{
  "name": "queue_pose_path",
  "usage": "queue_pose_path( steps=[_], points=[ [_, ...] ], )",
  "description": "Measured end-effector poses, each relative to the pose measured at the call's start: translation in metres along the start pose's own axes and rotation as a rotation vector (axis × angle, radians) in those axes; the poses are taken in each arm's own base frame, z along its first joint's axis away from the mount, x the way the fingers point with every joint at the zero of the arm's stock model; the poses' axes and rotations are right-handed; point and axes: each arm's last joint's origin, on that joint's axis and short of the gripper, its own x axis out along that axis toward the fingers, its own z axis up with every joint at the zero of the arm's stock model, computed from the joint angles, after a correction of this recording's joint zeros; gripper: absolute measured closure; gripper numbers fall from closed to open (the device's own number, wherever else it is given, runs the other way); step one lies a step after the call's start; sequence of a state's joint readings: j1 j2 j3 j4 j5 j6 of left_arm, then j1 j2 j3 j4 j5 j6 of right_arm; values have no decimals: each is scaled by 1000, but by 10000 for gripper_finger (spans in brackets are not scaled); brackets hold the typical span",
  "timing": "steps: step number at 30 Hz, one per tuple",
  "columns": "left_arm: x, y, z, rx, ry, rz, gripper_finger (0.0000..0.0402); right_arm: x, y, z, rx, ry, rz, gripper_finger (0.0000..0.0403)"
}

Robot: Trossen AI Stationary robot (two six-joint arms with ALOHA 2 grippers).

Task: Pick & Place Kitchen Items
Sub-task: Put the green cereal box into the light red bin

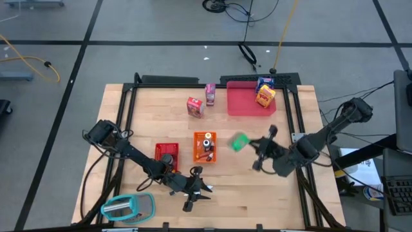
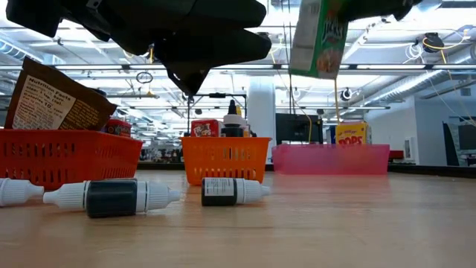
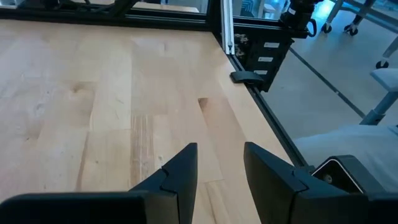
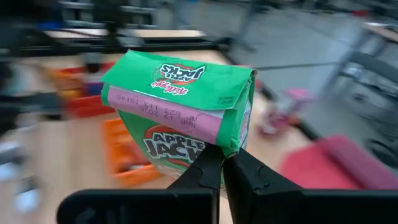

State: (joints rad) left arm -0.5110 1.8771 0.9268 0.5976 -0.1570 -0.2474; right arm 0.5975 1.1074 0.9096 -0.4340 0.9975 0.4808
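My right gripper is shut on a green Apple Jacks carton, which hangs in the air right of the orange bin and shows high up in the low view. My left gripper is open and empty, low over bare wood near the table's near edge. Small white-capped dark bottles lie on their sides on the table beside it. A red carton and a pink carton stand near the far edge. My right gripper pinches the green carton between its two fingers at a narrow side edge near one corner. The fingers come roughly level from the table's right side. The carton is lifted clear of the table, a little tilted.
A pink tray at the far right carries a blue carton and a yellow carton. The orange bin holds small bottles; a red bin holds a brown packet. A teal-rimmed oval object lies at the near left corner.
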Motion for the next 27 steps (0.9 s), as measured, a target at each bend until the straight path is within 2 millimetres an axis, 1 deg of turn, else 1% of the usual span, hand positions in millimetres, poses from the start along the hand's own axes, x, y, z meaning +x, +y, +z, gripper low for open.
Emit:
queue_pose_path(
  steps=[3, 8, 13, 16, 20, 23, 27],
  points=[
    [0, 0, 0, -1, 0, 0, 268, 5, -17, -1, 26, 19, -118, 403],
    [0, 0, 0, -2, 0, 0, 268, 14, -42, -6, 60, 91, -254, 403],
    [0, -1, 0, -2, 1, -2, 268, 19, -59, -13, 89, 129, -385, 403],
    [0, -1, 0, -4, 1, -2, 268, 19, -66, -17, 108, 117, -461, 403],
    [0, -1, 0, -4, 1, -4, 268, 22, -75, -28, 138, 109, -522, 403],
    [0, -1, 0, -4, 1, -5, 268, 25, -83, -43, 156, 115, -570, 403],
    [0, -2, -1, -3, 1, -5, 268, 25, -97, -57, 224, 101, -632, 403]
  ],
)
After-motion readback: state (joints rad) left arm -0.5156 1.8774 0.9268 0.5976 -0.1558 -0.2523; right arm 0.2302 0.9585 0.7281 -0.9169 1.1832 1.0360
